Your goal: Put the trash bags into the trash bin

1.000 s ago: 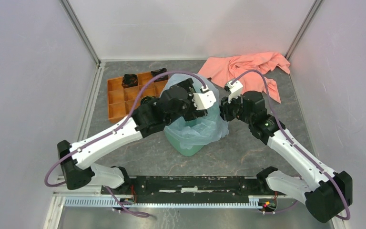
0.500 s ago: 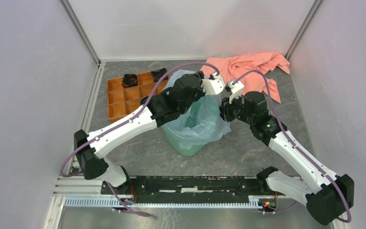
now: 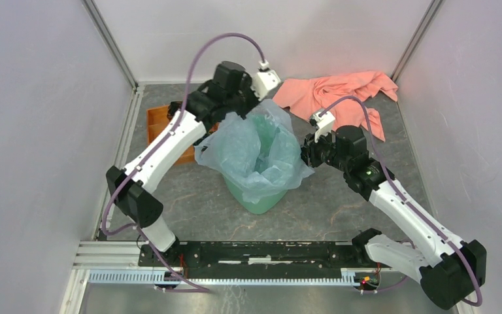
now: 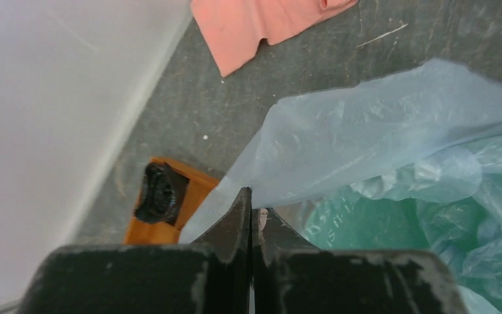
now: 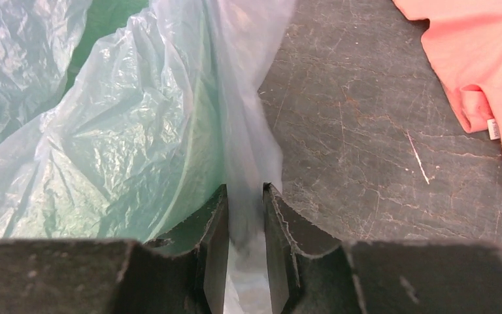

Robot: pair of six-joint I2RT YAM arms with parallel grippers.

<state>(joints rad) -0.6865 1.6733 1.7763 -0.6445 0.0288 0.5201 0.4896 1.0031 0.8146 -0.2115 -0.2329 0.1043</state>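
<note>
At the far left an orange plastic compartment tray (image 3: 160, 124) sits on the dark grey stone-patterned counter (image 3: 189, 209), partly covered by the left arm, with a small black object (image 4: 160, 193) in one cell. The left pincer (image 4: 253, 208) is closed tight on the rear-left edge of the thin translucent pale blue plastic bag (image 3: 255, 147). It holds that edge up and out from the mouth, apparently to spread the film open over the rim. The bag sits in and over the mint-green plastic wastebasket (image 3: 261, 199) at the middle of the counter. Its body is sunk inside, and its upper film billows above and drapes down the outer walls (the green shows through the film in both wrist views). The right pincer (image 5: 242, 196) stands at the bin's right side, fingers narrowly apart with a fold of the bag loosely between them. It straddles that side outside the wall, likely to anchor it against the left arm's pull. The bag thus meets each pincer at its tips. Further right, a crumpled salmon-pink cloth (image 3: 340, 95) lies apart from the bin near the back corner.
</note>
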